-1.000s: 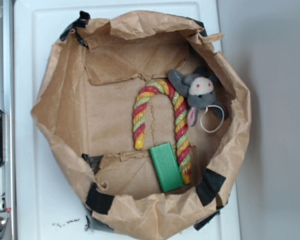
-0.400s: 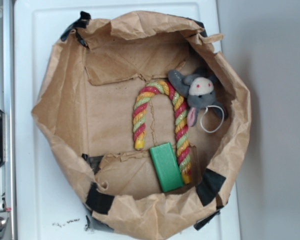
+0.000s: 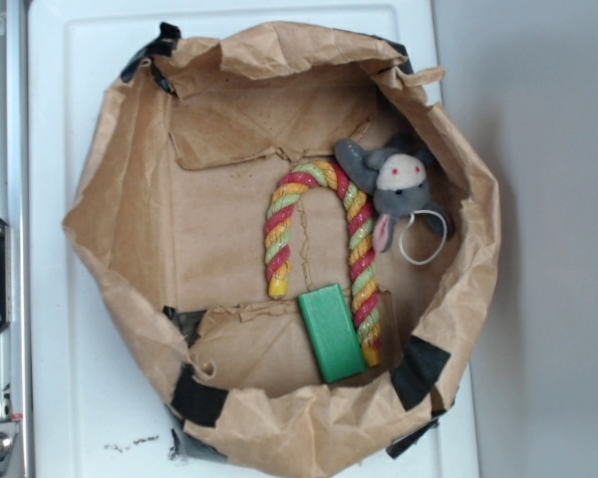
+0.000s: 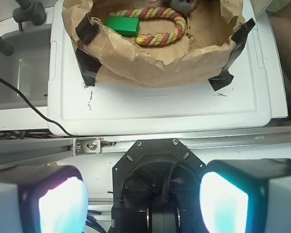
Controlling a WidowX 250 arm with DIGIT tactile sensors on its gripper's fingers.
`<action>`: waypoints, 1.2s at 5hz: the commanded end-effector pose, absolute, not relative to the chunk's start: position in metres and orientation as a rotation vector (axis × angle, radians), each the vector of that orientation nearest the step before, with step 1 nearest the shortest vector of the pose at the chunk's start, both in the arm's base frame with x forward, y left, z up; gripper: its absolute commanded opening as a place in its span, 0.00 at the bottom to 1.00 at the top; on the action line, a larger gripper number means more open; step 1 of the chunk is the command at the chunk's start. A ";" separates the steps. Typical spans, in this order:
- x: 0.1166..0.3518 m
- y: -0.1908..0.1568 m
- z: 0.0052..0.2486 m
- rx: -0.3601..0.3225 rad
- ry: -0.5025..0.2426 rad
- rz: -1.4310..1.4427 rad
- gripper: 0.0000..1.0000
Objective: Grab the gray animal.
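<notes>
Plush gray animal (image 3: 397, 185) beside twisted rope arch (image 3: 324, 249), crumpled paper bin (image 3: 130, 239).

White plastic lid-like board (image 3: 60, 299) under me carries a crumpled brown paper tray (image 3: 120, 189), held at its corners by black tape (image 3: 194, 398). Board has dark scuff marks (image 3: 130, 445) near its front edge.

Even, bright, soft-shadowed light in both views; the wrist view's near claw fingers (image 4: 63, 206) glow blurred and overexposed.
</notes>
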State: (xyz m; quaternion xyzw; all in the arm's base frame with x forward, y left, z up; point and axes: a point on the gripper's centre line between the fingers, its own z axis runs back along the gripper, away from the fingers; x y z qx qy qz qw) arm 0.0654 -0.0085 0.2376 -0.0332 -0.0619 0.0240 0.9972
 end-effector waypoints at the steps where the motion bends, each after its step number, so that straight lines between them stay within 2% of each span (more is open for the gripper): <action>1: 0.058 -0.002 0.230 -0.090 -0.113 0.091 1.00; 3: 0.140 -0.023 0.218 -0.083 -0.084 0.136 1.00; 5: 0.191 -0.029 0.206 -0.096 -0.148 0.092 1.00; 6: 0.219 -0.030 0.191 -0.115 -0.148 0.061 1.00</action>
